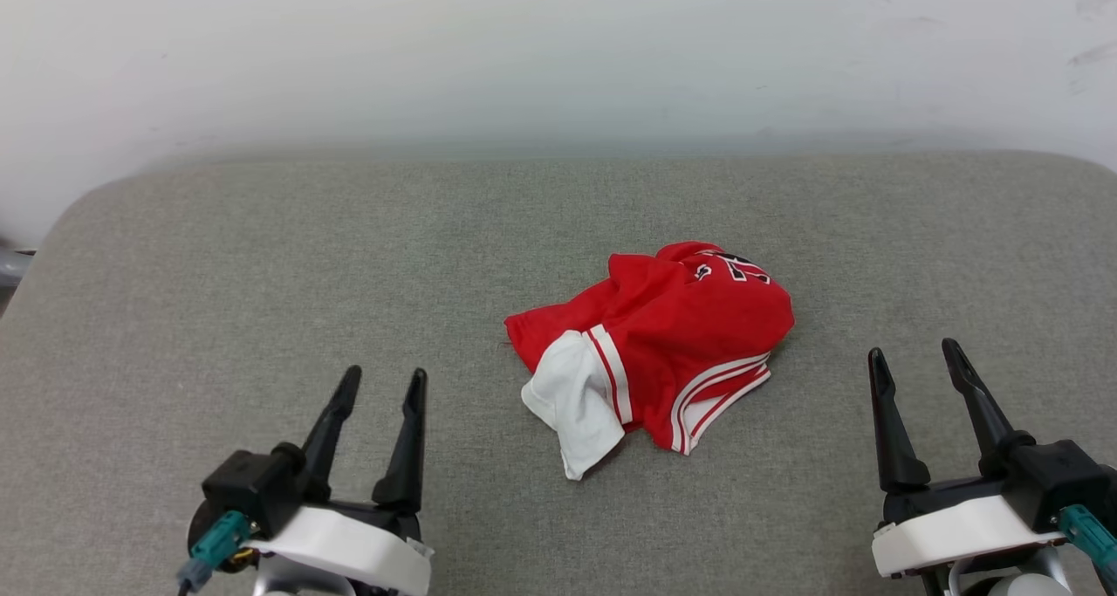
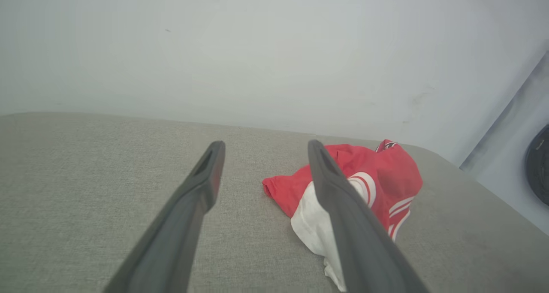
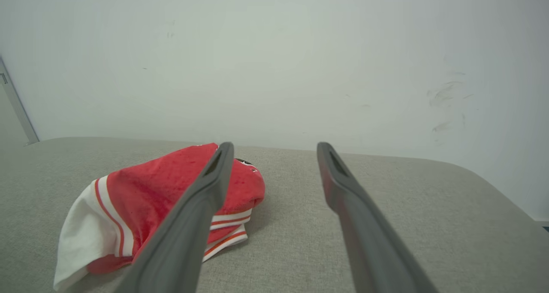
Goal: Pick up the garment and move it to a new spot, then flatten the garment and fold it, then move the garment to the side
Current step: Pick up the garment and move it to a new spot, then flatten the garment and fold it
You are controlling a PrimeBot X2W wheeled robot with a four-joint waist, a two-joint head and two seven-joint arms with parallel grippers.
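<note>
The red jersey-style shirt (image 1: 663,343) of thin fabric lies crumpled in one loose heap on the grey cloth-covered desk (image 1: 262,273), a little right of the middle in the head view. It is not flat; the body is bunched and folded over itself. One white sleeve (image 1: 576,395) with a red-and-white edge hangs out toward the near left side. The white-and-red striped trim (image 1: 716,400) shows at the near right edge. On the far top of the heap, black lettering with white outline (image 1: 742,269) is partly visible, but it cannot be read.
</note>
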